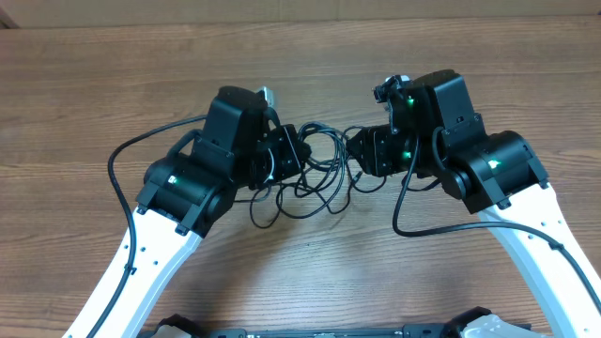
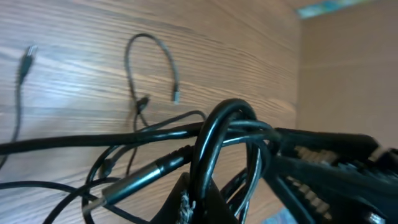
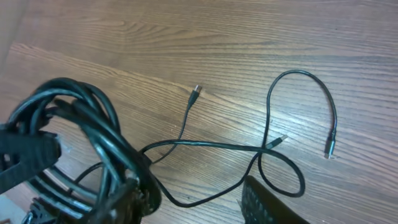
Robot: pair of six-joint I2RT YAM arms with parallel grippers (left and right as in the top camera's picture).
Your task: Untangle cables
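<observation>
a wood-grain table (image 1: 94, 75) runs wall to wall. over its middle, the right gripper (image 1: 362, 152) has its fingers about half open, with a thick bundle of the cables (image 1: 319, 183) hooked against one finger. the left gripper (image 1: 296, 155) has cable loops between its fingers; i can't tell whether it clamps them. loose strands trail across the wood, ending in small plug tips (image 3: 197, 91).

This looks like a robotics lab: two black-and-white robot arms (image 1: 169, 235) work at a wood-grain table (image 1: 84, 66).
</observation>
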